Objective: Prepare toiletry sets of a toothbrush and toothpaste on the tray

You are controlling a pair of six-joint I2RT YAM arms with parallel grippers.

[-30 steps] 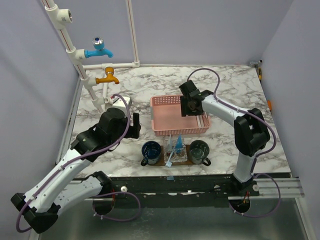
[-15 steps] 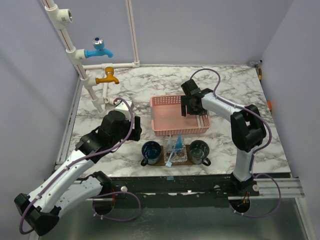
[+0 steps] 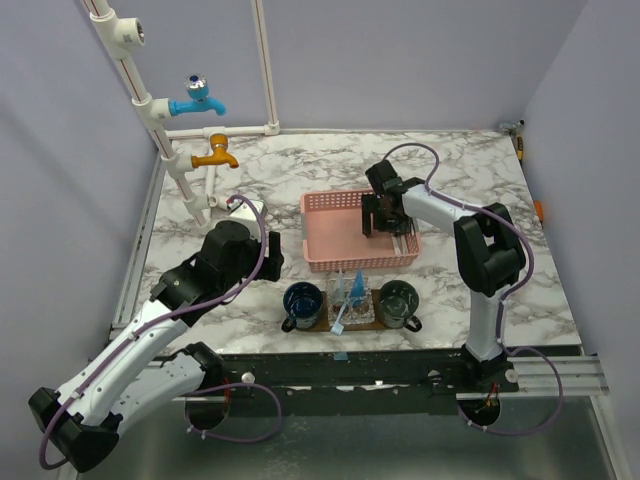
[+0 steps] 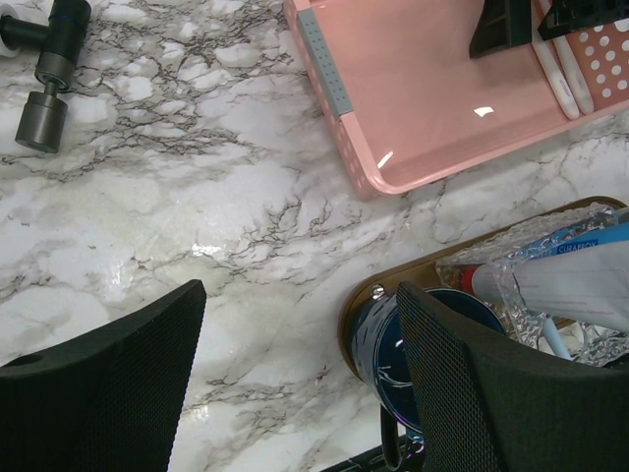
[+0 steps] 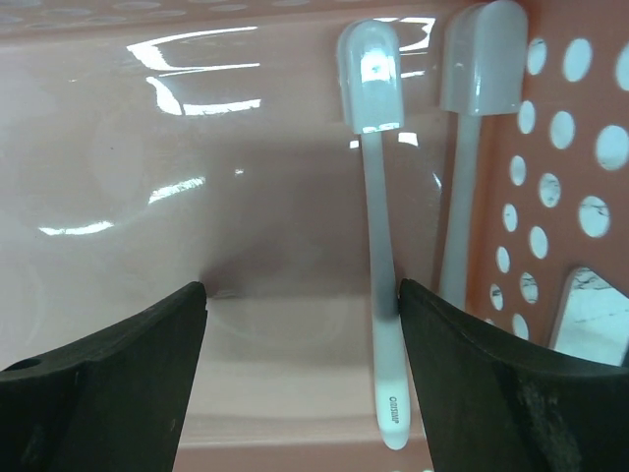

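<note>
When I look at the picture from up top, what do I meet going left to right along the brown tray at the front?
Dark blue mug → clear crinkly holder with the blue-and-white toiletries in it → second dark mug.

Right tool (image 3: 384, 222) low inside pink basket (image 3: 335, 245), right side.

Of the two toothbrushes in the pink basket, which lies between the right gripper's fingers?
The toothbrush farther from the perforated wall, with printed lettering at its handle end. The other toothbrush lies along that wall, outside the open right gripper.
</note>
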